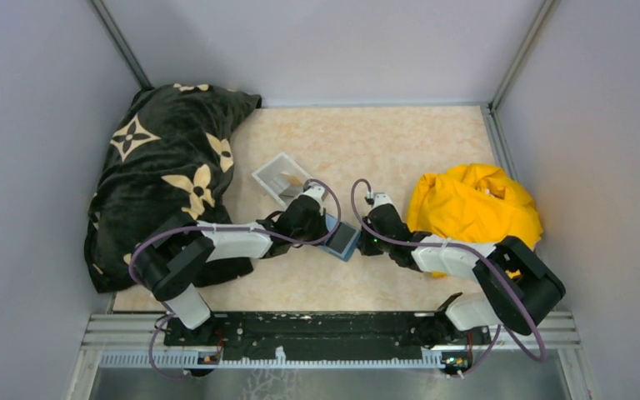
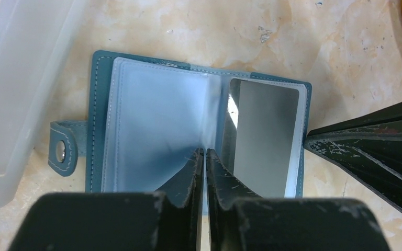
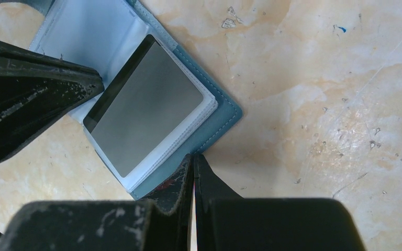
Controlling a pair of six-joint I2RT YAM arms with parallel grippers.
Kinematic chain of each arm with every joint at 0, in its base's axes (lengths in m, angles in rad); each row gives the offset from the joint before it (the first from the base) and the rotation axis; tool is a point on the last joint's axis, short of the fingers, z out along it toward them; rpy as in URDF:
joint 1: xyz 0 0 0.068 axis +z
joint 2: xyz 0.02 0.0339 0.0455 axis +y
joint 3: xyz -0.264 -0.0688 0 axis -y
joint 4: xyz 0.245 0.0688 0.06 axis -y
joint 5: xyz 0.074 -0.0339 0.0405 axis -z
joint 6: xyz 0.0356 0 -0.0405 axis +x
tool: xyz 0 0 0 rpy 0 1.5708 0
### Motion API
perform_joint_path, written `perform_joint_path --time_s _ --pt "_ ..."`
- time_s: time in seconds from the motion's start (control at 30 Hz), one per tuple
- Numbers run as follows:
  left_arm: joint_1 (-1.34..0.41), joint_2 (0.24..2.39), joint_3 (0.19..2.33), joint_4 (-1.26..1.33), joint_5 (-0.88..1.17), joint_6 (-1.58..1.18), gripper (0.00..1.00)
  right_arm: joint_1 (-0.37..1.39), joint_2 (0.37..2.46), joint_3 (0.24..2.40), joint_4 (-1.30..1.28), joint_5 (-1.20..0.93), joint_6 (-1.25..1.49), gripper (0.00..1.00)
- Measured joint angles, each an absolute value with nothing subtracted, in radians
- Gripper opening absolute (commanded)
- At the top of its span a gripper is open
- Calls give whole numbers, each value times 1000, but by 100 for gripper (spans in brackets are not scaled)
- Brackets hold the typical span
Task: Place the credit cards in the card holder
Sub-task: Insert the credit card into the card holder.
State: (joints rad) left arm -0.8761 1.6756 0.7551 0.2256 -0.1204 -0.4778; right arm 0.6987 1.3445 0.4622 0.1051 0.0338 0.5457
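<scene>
Left wrist view is showing the left hand [image 2: 205, 152], fingers pressed together, at the fold of the open wallet [image 2: 97, 120] on the counter [image 2: 188, 31]. A grey card [image 2: 264, 136] is sitting sleeved just right, with the closed right hand [image 3: 193, 157] touching that edge.

You're in a robot lab cell, not a home or shop. Plain grey wall panels [image 1: 33, 125] box you in on three sides, joined by bare aluminium frame posts [image 1: 123, 43]. Your left arm [image 1: 233, 242] and right arm [image 1: 446, 254] are bolted to a black mounting rail [image 1: 325, 329] at the near edge, with purple cables [image 1: 352, 200] looping loose. The bench [image 1: 367, 142] is a marble-print sheet, speckled and scuffed in the wrist views. A black floral blanket [image 1: 167, 158] and a yellow cloth [image 1: 471, 204] lie bunched at either side.
</scene>
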Motion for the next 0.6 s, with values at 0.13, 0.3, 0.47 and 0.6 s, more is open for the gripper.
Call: perform_joint_path --time_s 0.13,0.3,0.47,0.6 --pt "-887 1678 760 216 -121 -473 10 699 1351 468 105 33 546 1" --pt "-898 1683 765 212 -120 -469 9 699 1351 468 105 33 545 1" --pt "-907 1689 776 201 -121 -465 9 699 1351 468 105 33 545 1" --pt "-910 1691 783 194 -121 -459 9 699 1357 476 101 33 542 1"
